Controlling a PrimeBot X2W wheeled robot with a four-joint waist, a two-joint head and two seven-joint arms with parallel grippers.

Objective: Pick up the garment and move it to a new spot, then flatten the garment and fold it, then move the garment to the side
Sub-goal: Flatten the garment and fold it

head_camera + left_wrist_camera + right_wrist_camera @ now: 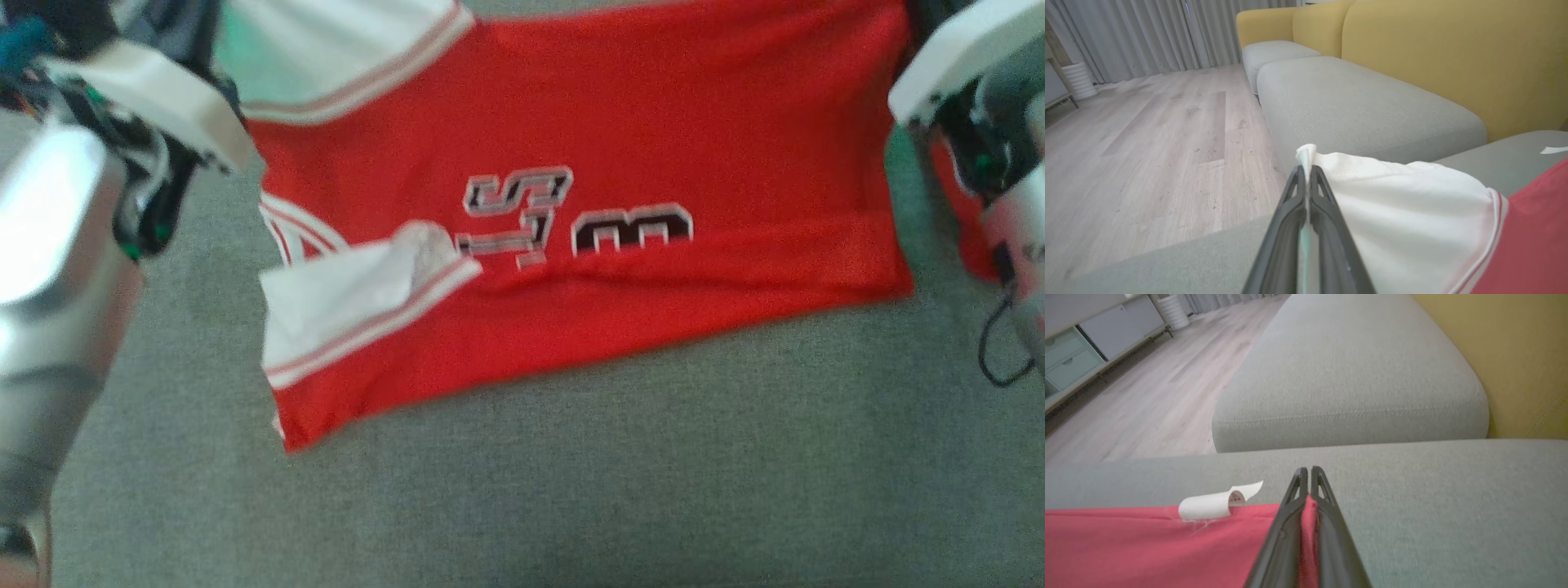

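Dark fingers of the left gripper [1306, 173] rise from the bottom edge of the left wrist view, pressed together and clamped on the edge of a white sleeve [1412, 212] of the garment [653, 122]. Fingers of the right gripper [1306, 473] are likewise closed, with a fold of red fabric pinched between them at the garment's edge.

Garment: a red jersey with white sleeves trimmed in pale red stripes, and black-and-white lettering [633, 231] on the front. It is held partly raised over the grey seat cushion [571, 490] of a sofa. In the head view it sits between the left arm [49, 245] at the left edge and the right arm [1016, 212] at the right edge. A second white sleeve [351, 310] lies folded over the red front on the near left side of that view.

A white label [1208, 506], curled into a roll, sits at the red edge near the right gripper. A yellow backrest [1453, 61] stands behind the cushions. Pale wood floor [1147, 143] and grey curtains [1147, 32] lie beyond the sofa.
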